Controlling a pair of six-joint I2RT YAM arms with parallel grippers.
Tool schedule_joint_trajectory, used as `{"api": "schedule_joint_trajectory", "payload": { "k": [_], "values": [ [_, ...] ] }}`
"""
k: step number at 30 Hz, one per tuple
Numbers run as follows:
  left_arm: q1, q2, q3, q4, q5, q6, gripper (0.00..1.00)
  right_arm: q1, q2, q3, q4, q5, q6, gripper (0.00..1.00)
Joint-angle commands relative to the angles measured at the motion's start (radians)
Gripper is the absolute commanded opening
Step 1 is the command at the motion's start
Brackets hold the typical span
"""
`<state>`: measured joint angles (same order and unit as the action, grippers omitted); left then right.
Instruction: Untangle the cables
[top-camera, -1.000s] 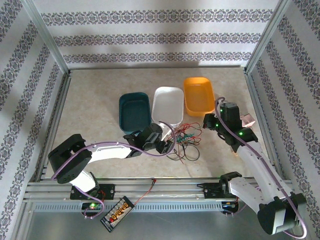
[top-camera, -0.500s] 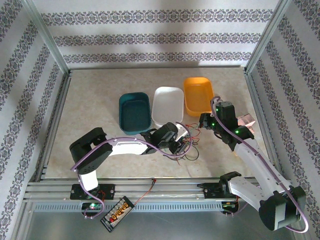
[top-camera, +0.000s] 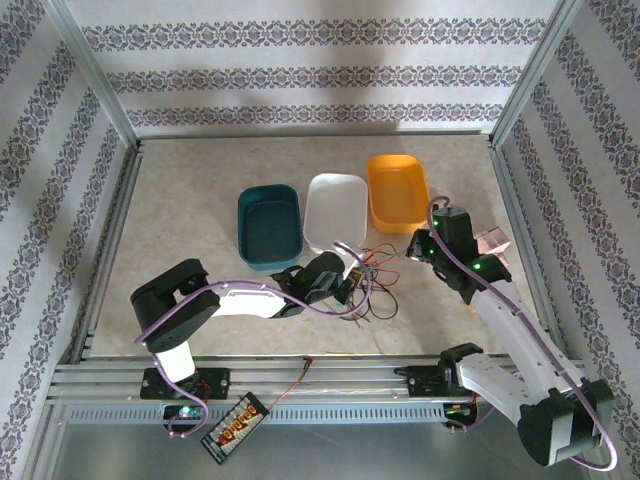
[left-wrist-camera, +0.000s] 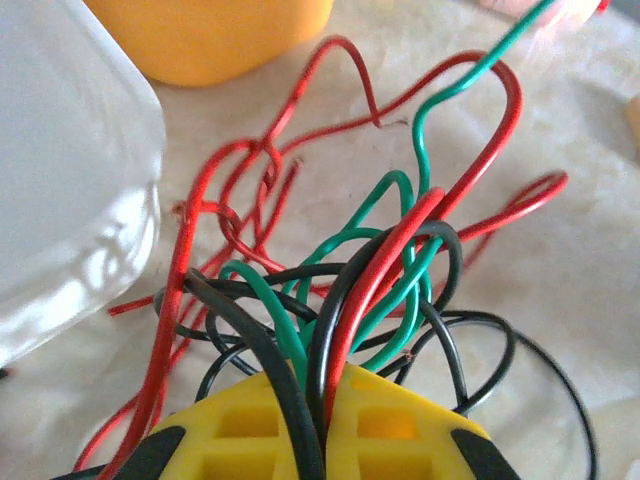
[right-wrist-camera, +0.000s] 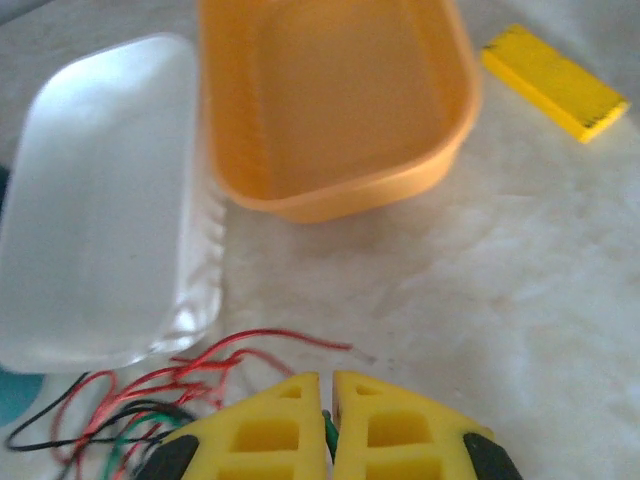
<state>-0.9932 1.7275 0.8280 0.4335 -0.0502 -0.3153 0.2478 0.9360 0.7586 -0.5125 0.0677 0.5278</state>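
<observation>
The left gripper (left-wrist-camera: 325, 385), held wide a second earlier, is now clamped on black and red strands of the cables (left-wrist-camera: 380, 250). The bundle is spread on the table (top-camera: 180, 200), outside the trays, at 6 o'clock of the white tray (top-camera: 335, 180). The right gripper (right-wrist-camera: 327, 385) is pressed shut on a green strand. The white tray is flanked by a teal tray (top-camera: 243, 225) at 9 o'clock and an orange tray (top-camera: 398, 160) at 3 o'clock. A yellow block (right-wrist-camera: 553, 80) is seen beyond.

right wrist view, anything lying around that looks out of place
A small yellow block lies loose on the table beyond the orange tray, in no tray. The cables sit tangled on the table beside the white tray. Nothing looks spilled or broken.
</observation>
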Motion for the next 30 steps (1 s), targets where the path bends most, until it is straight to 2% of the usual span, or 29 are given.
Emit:
{"api": "schedule_joint_trajectory", "payload": {
  "k": [1, 9, 16, 19, 24, 30],
  "values": [
    [0.012, -0.069, -0.088, 0.077, -0.064, -0.078, 0.0, -0.069, -0.031, -0.02, -0.078, 0.195, 0.043, 0.0],
    [0.042, -0.18, -0.21, 0.041, -0.12, -0.101, 0.0, -0.278, -0.049, -0.045, -0.09, 0.144, 0.031, 0.0],
    [0.07, -0.242, -0.24, -0.039, -0.203, -0.096, 0.0, -0.305, -0.011, -0.013, -0.089, 0.118, 0.01, 0.0],
    [0.074, -0.247, -0.227, -0.066, -0.201, -0.052, 0.0, -0.243, 0.015, 0.004, -0.086, 0.084, -0.032, 0.0],
    [0.075, -0.231, -0.187, -0.085, -0.205, -0.019, 0.0, -0.017, 0.069, 0.025, -0.082, 0.152, -0.137, 0.0],
    [0.074, -0.199, -0.159, -0.058, -0.167, -0.039, 0.0, 0.107, 0.157, 0.039, -0.091, 0.164, -0.172, 0.0]
  ]
}}
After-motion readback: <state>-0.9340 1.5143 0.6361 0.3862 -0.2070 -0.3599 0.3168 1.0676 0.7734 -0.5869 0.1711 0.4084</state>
